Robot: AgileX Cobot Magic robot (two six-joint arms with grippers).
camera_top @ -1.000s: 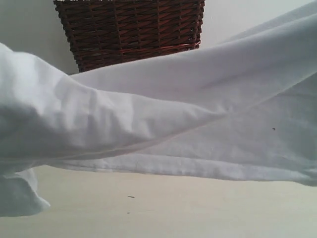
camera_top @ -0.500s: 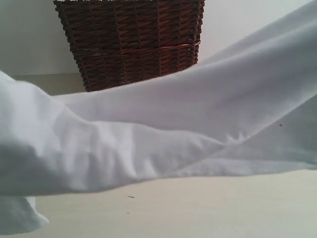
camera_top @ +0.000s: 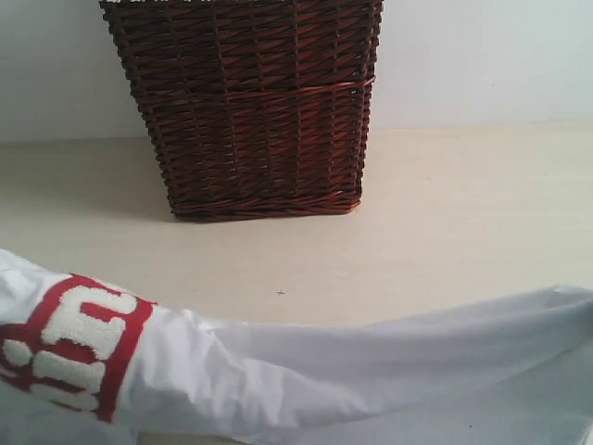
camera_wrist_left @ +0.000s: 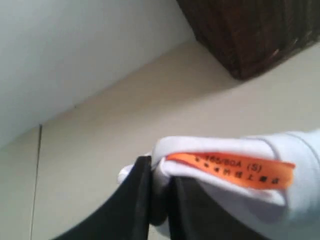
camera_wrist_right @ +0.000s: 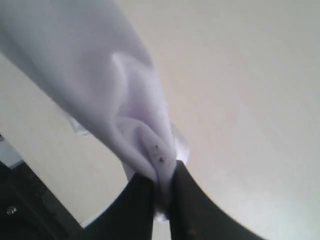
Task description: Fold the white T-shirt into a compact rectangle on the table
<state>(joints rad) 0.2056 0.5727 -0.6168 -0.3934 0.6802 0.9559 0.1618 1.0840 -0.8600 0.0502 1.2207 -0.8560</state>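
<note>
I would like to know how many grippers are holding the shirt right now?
2. The left gripper is shut on the shirt beside its orange tag. The right gripper is shut on a bunched fold of it. Neither gripper shows in the exterior view.

White T-shirt (camera_top: 371,371) drawn out as a long, creased, bunched band across near side of pale cream desk (camera_top: 463,204), lying low, contact w/ desk unclear; fuzzy white lettering (camera_top: 69,348) w/ thick red outline at left end; orange size tag (camera_wrist_left: 230,170) on a gathered corner.
</note>
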